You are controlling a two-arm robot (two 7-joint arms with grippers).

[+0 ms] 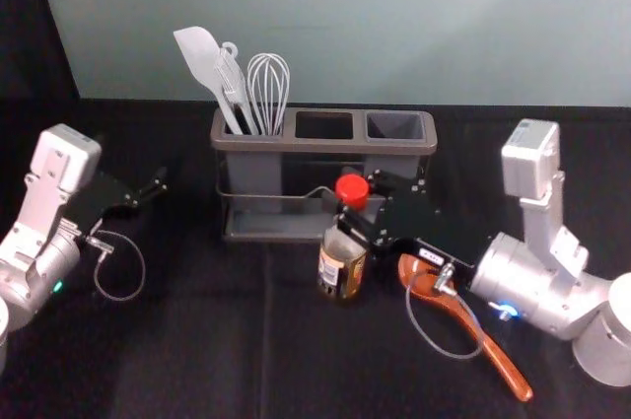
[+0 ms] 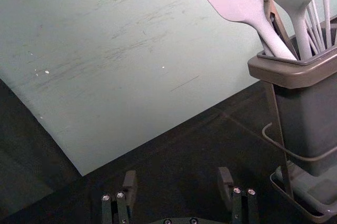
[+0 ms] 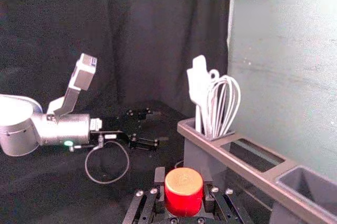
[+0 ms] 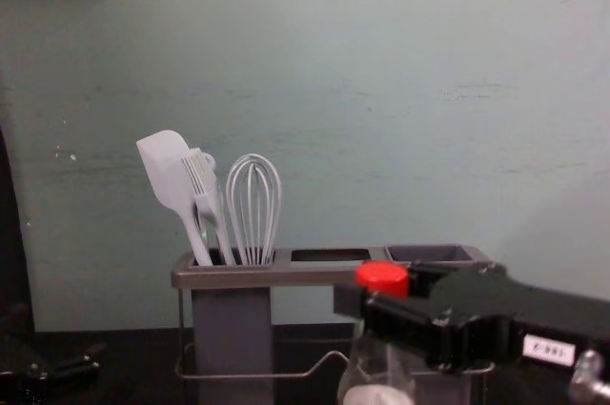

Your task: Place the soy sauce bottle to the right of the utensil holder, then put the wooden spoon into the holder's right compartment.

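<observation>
Before the single utensil holder (image 1: pixel 281 145), toward the right end of its front, one soy sauce bottle (image 1: pixel 340 266) with a red cap (image 1: pixel 352 190) is gripped near the neck by the right gripper (image 1: pixel 352 210), whose fingers are closed about it. Whether the bottle's base touches the dark table (image 1: pixel 197 360) cannot be told. Two grippers are present; the left gripper (image 1: pixel 154 185) hangs over the table, well apart from the holder's left side, with its fingers spread wide and nothing between them. Three compartments form the holder. The left compartment (image 1: pixel 254 171) bears one pale spatula (image 4: pixel 170 172), one brush (image 4: pixel 201 179) and one whisk (image 4: pixel 254 205), handles down, their lower ends hidden within. A brownish implement (image 2: pixel 277 21), partly covered by the spatula and the brush, stands among them in the left wrist view and is hard to identify. One wooden spoon (image 1: pixel 493 355) lies on the table to the right of the bottle, its bowl toward the holder, partly covered by the right arm's fittings and crossed by a cable (image 1: pixel 414 325). The chest view cuts off the bottle's lower part at its bottom edge.
</observation>
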